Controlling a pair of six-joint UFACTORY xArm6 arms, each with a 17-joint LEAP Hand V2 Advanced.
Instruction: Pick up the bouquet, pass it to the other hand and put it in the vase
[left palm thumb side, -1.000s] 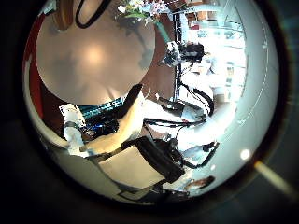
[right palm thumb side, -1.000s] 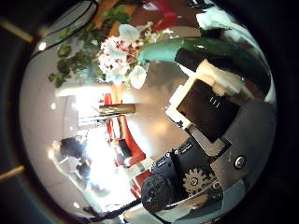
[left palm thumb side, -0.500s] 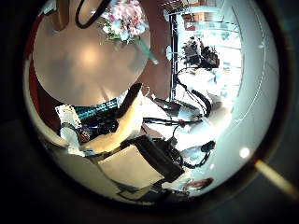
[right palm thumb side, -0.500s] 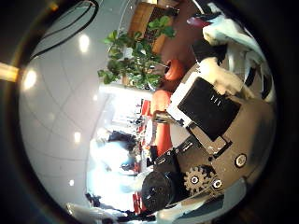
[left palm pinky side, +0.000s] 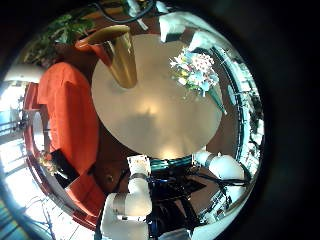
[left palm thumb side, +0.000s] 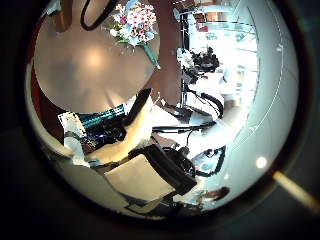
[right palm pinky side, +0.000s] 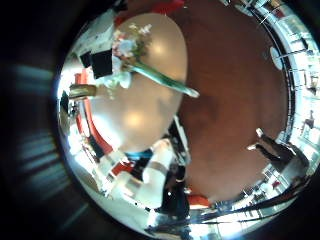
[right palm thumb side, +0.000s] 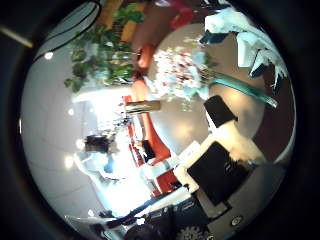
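The bouquet (left palm pinky side: 194, 72) is seen lying on its side on the round worktop (left palm pinky side: 150, 110), with its green stems (right palm thumb side: 245, 88) stuck out past the flowers (right palm thumb side: 180, 70). The gold vase (left palm pinky side: 122, 62) is stood apart from it, near the worktop's edge. Nothing is held by either hand. The left hand's fingers (left palm thumb side: 130, 135) look loose and uncurled; the right hand's fingers (right palm thumb side: 215, 165) too.

The flowers are judged light, soft and easily crushed. The stems are likely stiffer, so the bouquet should be taken there.

Glossy metallic vase (left palm pinky side: 121, 57), smooth matt round table (left palm pinky side: 160, 115), fabric-looking bouquet (left palm pinky side: 196, 72)
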